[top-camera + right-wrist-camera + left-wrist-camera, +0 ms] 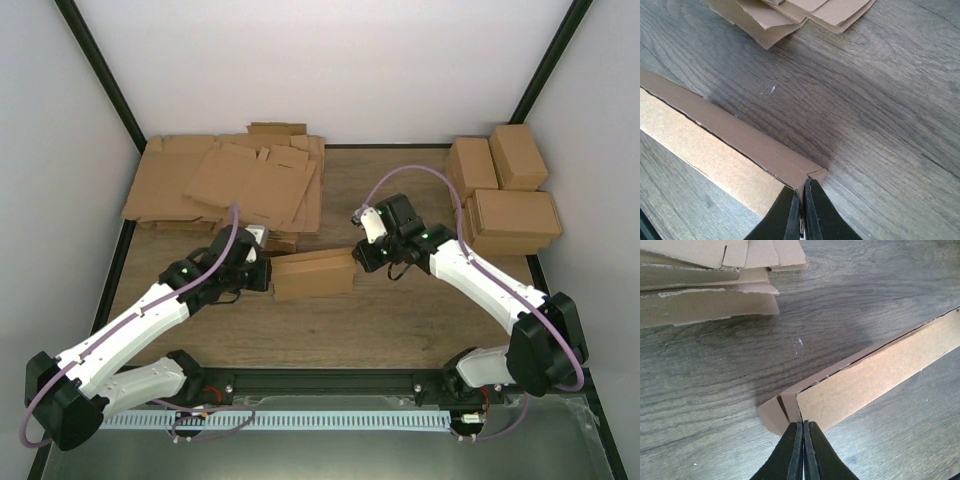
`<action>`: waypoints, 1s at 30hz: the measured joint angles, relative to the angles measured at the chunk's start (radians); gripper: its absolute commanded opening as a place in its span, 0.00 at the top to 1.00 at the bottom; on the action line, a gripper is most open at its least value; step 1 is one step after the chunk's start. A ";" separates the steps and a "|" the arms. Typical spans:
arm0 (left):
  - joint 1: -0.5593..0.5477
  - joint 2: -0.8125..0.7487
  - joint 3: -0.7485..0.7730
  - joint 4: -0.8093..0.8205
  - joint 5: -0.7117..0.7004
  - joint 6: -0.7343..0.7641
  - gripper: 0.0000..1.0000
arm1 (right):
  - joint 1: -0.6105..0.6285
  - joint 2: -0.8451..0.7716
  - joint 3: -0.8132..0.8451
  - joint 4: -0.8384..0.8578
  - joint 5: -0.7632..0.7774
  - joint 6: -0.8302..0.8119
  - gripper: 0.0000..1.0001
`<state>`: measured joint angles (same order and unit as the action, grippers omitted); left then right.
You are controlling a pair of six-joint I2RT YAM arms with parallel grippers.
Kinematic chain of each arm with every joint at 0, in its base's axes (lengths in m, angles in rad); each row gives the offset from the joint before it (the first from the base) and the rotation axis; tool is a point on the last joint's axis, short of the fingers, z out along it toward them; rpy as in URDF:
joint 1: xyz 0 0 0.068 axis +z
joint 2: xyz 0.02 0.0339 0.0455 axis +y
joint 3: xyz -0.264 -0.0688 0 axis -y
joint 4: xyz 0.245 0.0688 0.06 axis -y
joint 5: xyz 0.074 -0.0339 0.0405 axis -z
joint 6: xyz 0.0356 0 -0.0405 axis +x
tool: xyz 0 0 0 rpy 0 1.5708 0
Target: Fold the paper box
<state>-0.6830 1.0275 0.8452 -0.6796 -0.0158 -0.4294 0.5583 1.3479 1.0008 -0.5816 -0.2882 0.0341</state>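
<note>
The paper box (313, 274) is held up above the desk (390, 325) between the two hands, its long side running from one to the other. It is folded up shallow, with the lid panel down over the tray.

The left hand (262, 272) is at the box's left end. In its wrist view the fingers (790, 452) are pressed almost together, only a thin slit between them, and they nip the cardboard at the box's (880, 375) near corner. The right hand (358, 255) meets the opposite end. Its fingers (782, 215) are likewise nearly closed and pinch the corner of the box (715, 145) where a narrow top strip ends.

Beyond the left hand, toward the back of the desk, a heap of flat notched cardboard sheets (230, 185) is spread out. Its ragged edges show at the top of both wrist views. Beyond the right hand and further right sit several closed brown boxes (505, 200).
</note>
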 measured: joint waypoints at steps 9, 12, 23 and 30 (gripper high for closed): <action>0.000 -0.012 -0.037 0.040 0.011 -0.078 0.96 | 0.073 -0.012 -0.002 -0.008 0.085 0.117 0.81; 0.000 -0.015 -0.038 0.040 0.010 -0.091 0.96 | 0.101 -0.021 -0.002 -0.017 0.121 0.146 0.79; 0.000 -0.034 -0.038 0.024 -0.012 -0.084 0.96 | 0.128 -0.074 -0.002 -0.031 0.175 0.191 0.72; 0.000 -0.037 -0.038 0.019 -0.021 -0.075 0.96 | 0.129 -0.100 -0.002 -0.032 0.186 0.191 0.71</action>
<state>-0.6830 0.9909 0.8074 -0.6601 -0.0364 -0.5041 0.6872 1.2480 0.9989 -0.6132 -0.1024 0.2249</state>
